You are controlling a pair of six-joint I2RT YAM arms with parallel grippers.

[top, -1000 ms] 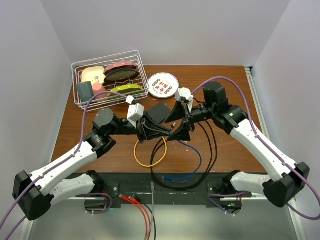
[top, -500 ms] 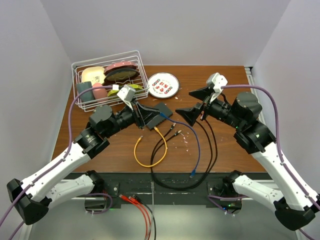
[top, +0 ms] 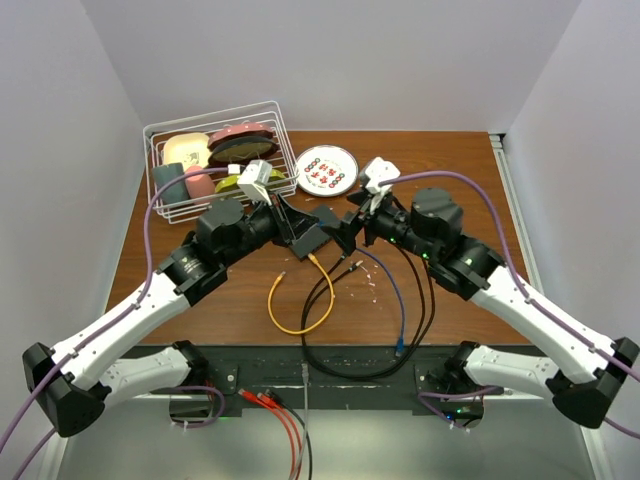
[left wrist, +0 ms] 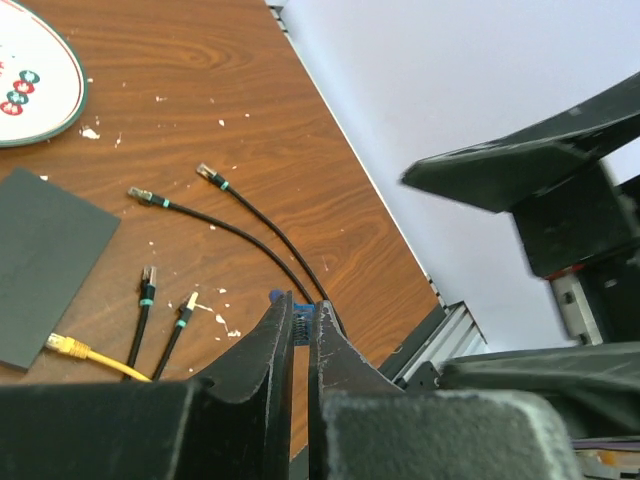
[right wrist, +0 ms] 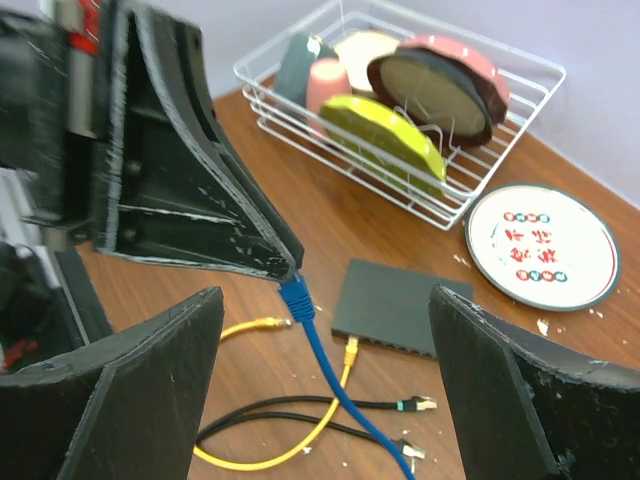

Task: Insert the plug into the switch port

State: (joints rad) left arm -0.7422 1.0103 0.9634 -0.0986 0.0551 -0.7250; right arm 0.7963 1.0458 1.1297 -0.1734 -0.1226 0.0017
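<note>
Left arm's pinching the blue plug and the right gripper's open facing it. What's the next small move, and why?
Probably ease the right gripper forward and close it on the blue plug: the plug hangs at the tips of the shut left gripper, between the right's open jaws and away from the switch.

We see a brown wooden table (top: 460, 170) with a flat black box (right wrist: 400, 306) lying near its middle. Beyond the box and to its left stands a white wire basket (top: 170, 205). Just beyond the box lies a round patterned plate (top: 327, 169). On the box's near side we find a looped yellow cable (top: 297, 331), one plug right at the box's edge, black cables (top: 428, 305), the trailing length of a blue cable (top: 400, 320), and scattered white crumbs (top: 368, 285).
</note>
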